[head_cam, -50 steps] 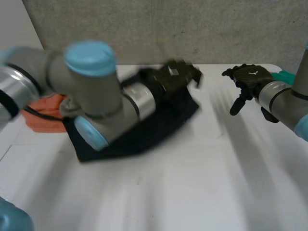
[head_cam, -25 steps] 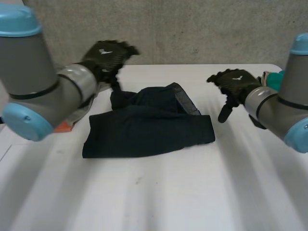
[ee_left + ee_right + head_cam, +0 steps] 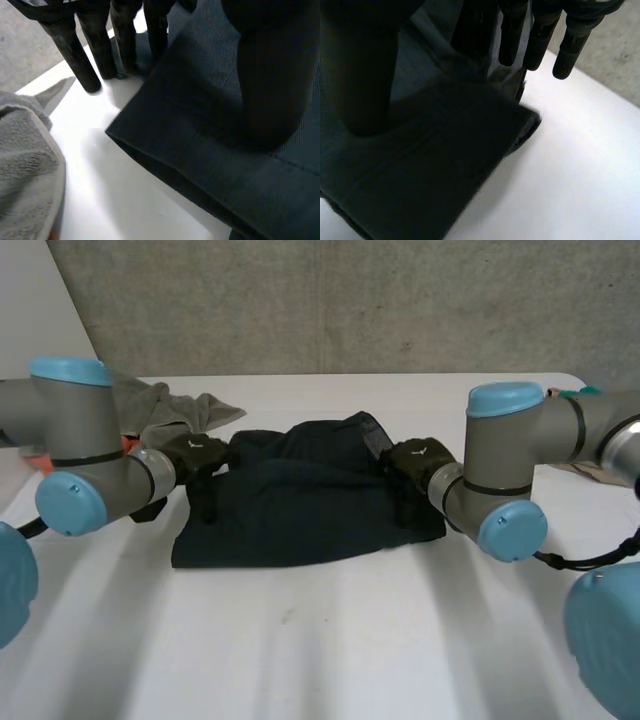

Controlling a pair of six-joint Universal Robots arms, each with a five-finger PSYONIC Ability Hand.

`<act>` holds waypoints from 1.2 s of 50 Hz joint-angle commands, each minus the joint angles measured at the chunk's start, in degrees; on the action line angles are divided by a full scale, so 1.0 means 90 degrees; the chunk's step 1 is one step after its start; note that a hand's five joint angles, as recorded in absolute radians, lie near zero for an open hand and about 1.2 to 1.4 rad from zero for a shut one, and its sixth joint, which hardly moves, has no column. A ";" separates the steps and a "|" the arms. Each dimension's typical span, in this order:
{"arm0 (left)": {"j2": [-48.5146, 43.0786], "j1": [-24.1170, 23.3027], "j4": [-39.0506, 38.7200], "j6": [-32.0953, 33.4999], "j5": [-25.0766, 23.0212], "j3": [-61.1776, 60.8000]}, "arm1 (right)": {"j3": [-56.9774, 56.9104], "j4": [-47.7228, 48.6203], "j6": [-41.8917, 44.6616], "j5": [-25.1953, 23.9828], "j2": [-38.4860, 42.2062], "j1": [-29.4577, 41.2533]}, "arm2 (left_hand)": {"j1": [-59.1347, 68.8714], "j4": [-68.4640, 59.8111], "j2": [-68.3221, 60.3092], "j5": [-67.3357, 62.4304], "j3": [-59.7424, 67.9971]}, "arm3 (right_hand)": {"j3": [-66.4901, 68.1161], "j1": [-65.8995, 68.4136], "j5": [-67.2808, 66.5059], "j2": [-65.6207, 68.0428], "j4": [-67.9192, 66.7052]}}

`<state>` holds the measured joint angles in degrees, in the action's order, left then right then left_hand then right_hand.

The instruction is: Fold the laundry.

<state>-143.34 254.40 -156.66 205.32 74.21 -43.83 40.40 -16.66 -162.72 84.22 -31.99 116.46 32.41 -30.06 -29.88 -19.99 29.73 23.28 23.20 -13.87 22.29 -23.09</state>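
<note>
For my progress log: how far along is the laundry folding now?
Done: the dark garment lies on the white table with one layer folded over. In hand: the left hand is at its left edge and the right hand at its right edge, fingers straight, not closed on it. Left: further folds, and the crumpled grey towel behind.

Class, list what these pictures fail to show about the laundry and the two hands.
Head view: left arm hides most of the orange cloth.
Head view: right arm covers the teal item; unidentifiable.
Left wrist view: thumb of the left hand blocks whether it touches the dark garment.
Right wrist view: likewise for the right hand.
</note>
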 commanded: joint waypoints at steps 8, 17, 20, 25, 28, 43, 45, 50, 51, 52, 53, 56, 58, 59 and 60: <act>0.0213 -0.0132 -0.0307 0.0019 0.0231 0.1177 | -0.1235 0.0892 -0.0309 0.0124 0.0216 -0.0001 | 0.5288 -0.5549 -0.5568 -0.5557 0.5585 | 0.6302 0.6311 -0.6237 0.6412 -0.6323; 0.1393 -0.0181 -0.3427 -0.0857 0.0436 0.2526 | -0.1306 0.5047 -0.0047 0.1149 -0.0877 0.0351 | 0.5288 -0.5549 -0.5568 -0.5557 0.5585 | 0.6302 0.6311 -0.6237 0.6412 -0.6323; 0.1619 -0.0152 -0.4135 -0.1269 0.0514 0.2526 | -0.1159 0.5824 0.0149 0.1189 -0.1103 0.0409 | 0.5288 -0.5549 -0.5568 -0.5557 0.5585 | 0.6302 0.6311 -0.6237 0.6412 -0.6323; 0.1708 -0.0103 -0.4255 -0.1641 0.0553 0.2449 | -0.1081 0.5984 0.0267 0.1013 -0.1308 0.0536 | 0.5288 -0.5549 -0.5568 -0.5557 0.5585 | 0.6302 0.6311 -0.6237 0.6412 -0.6323; 0.1659 -0.0132 -0.4079 -0.1603 0.0592 0.2176 | -0.1012 0.5788 0.0267 0.1013 -0.1299 0.0595 | 0.5288 -0.5549 -0.5568 -0.5557 0.5585 | 0.6302 0.6311 -0.6237 0.6412 -0.6323; 0.2400 -0.0035 -0.3854 -0.1144 0.0007 -0.2539 | 0.1926 0.3513 0.0423 0.0399 -0.1523 0.0175 | 0.5288 -0.5549 -0.5568 -0.5557 0.5585 | 0.6302 0.6311 -0.6237 0.6412 -0.6323; 0.2556 0.0024 -0.3766 -0.0910 -0.0178 -0.3146 | 0.2482 0.3054 0.0638 0.0213 -0.1650 0.0087 | 0.5288 -0.5549 -0.5568 -0.5557 0.5585 | 0.6302 0.6311 -0.6237 0.6412 -0.6323; 0.2986 0.0112 -0.3054 -0.0441 -0.0452 -0.4084 | 0.3342 0.2263 0.1126 -0.0002 -0.2206 -0.0128 | 0.5288 -0.5549 -0.5568 -0.5557 0.5585 | 0.6302 0.6311 -0.6237 0.6412 -0.6323; 0.3083 0.0121 -0.2859 -0.0373 -0.0501 -0.4220 | 0.3479 0.2107 0.1233 -0.0022 -0.2332 -0.0157 | 0.5288 -0.5549 -0.5568 -0.5557 0.5585 | 0.6302 0.6311 -0.6237 0.6412 -0.6323; 0.3297 0.0121 -0.2432 -0.0227 -0.0627 -0.4444 | 0.3770 0.1738 0.1447 -0.0070 -0.2624 -0.0215 | 0.5288 -0.5549 -0.5568 -0.5557 0.5585 | 0.6302 0.6311 -0.6237 0.6412 -0.6323; 0.3405 0.0121 -0.2196 -0.0129 -0.0715 -0.4553 | 0.3909 0.1522 0.1574 -0.0090 -0.2762 -0.0245 | 0.5288 -0.5549 -0.5568 -0.5557 0.5585 | 0.6302 0.6311 -0.6237 0.6412 -0.6323; 0.3883 0.0102 -0.1028 0.0397 -0.1066 -0.4923 | 0.4435 0.0432 0.2207 -0.0149 -0.3395 -0.0342 | 0.5288 -0.5549 -0.5568 -0.5557 0.5585 | 0.6302 0.6311 -0.6237 0.6412 -0.6323; 0.4128 0.0083 -0.0351 0.0701 -0.1184 -0.5080 | 0.4709 -0.0147 0.2512 -0.0168 -0.3748 -0.0420 | 0.5288 -0.5549 -0.5568 -0.5557 0.5585 | 0.6302 0.6311 -0.6237 0.6412 -0.6323; 0.4197 0.0063 0.0010 0.0857 -0.1214 -0.5149 | 0.4875 -0.0421 0.2678 -0.0188 -0.3895 -0.0459 | 0.5288 -0.5549 -0.5568 -0.5557 0.5585 | 0.6302 0.6311 -0.6237 0.6412 -0.6323; 0.4381 0.0024 0.0758 0.1187 -0.1214 -0.5265 | 0.5215 -0.0994 0.3037 -0.0265 -0.4196 -0.0537 | 0.5288 -0.5549 -0.5568 -0.5557 0.5585 | 0.6302 0.6311 -0.6237 0.6412 -0.6323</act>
<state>-110.78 255.38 -171.66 206.57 66.26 -86.64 78.06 -7.97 -145.87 83.07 -59.41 113.80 65.91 -68.84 -68.54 -57.55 68.30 67.93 64.28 -57.79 68.27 -68.38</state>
